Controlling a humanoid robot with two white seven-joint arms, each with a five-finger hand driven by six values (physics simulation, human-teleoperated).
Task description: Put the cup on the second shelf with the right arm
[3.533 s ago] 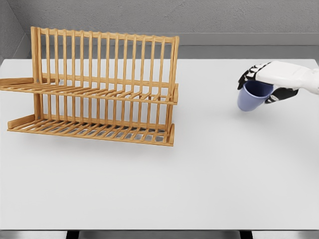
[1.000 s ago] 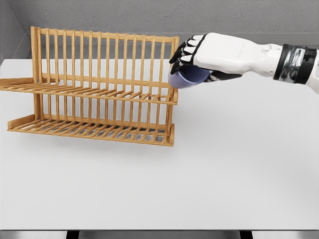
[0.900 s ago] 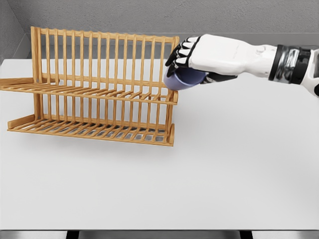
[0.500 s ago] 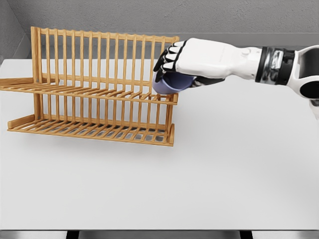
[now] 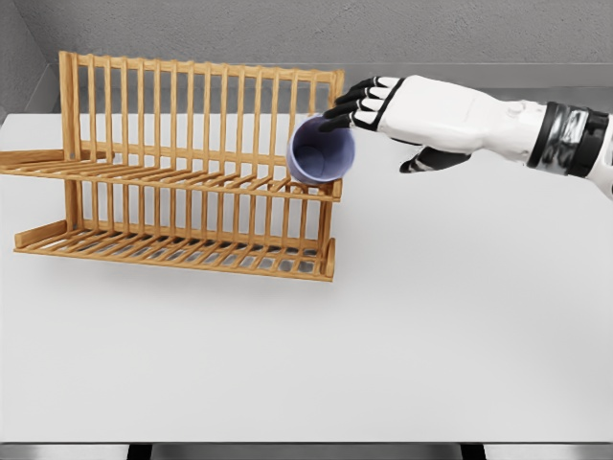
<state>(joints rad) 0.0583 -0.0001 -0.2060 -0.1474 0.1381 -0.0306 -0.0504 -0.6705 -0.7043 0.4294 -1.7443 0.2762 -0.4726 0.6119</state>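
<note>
The cup (image 5: 321,152) is a blue-violet mug standing upright, its open mouth facing the camera so the inside shows. It sits at the right end of the upper shelf (image 5: 172,177) of the rack (image 5: 192,163), its lower edge touching the shelf slats just beside the rack's right upright post.

The right hand (image 5: 383,113) is just to the right of the cup and slightly above it. Its dark-tipped fingers (image 5: 350,105) are stretched out, only loosely bent, pointing left toward the rack; the tips reach over the cup's upper right rim, and whether they touch it cannot be told. The thumb (image 5: 426,161) hangs below the palm, well clear of the cup, so nothing is clasped and the hand is released. The white forearm runs nearly level from the picture's right edge, with a dark and metallic band at the wrist joint.

The rack is wooden with two slatted tiers and a tall barred back, standing on the left half of the white tabletop (image 5: 431,316). The lower shelf (image 5: 172,251) sits on the tabletop itself.
</note>
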